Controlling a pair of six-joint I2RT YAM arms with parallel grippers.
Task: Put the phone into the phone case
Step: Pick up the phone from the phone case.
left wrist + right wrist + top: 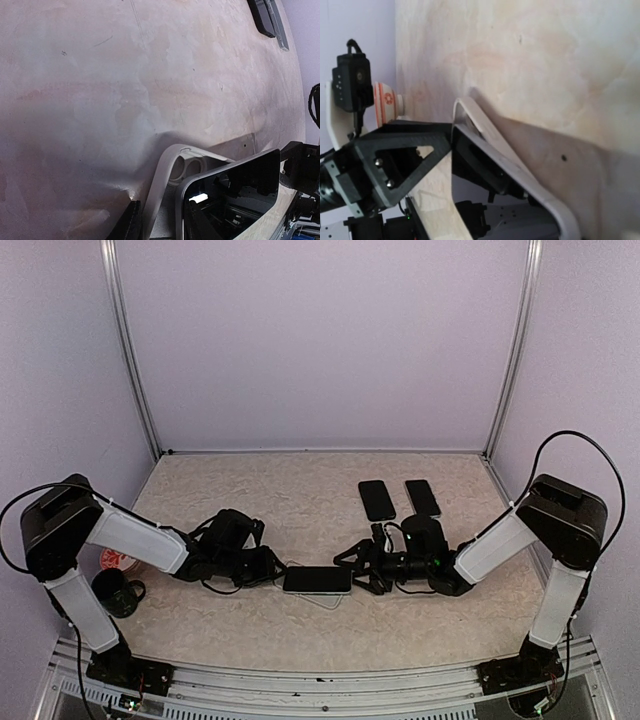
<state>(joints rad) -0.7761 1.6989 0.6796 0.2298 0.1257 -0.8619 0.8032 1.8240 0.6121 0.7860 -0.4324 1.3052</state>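
- Translucent white phone case (161, 182) is at the front centre of the table (250, 510), between my two grippers. The black phone (235, 182) lies over it, tilted and not flush.
- Left gripper (272, 575): clenched on the case's end, a finger on either side of its wall.
- Right gripper (360, 572): jaws spread at the phone's far end, nothing grasped as far as I can see.
- Done, my read: phone and case are together but not yet aligned.
- Can't tell which corners are in.
- Left: press the raised side down until the rim wraps every edge.
- Spare phones (376, 499) at the back and the mug (118, 592) on the left aren't involved.
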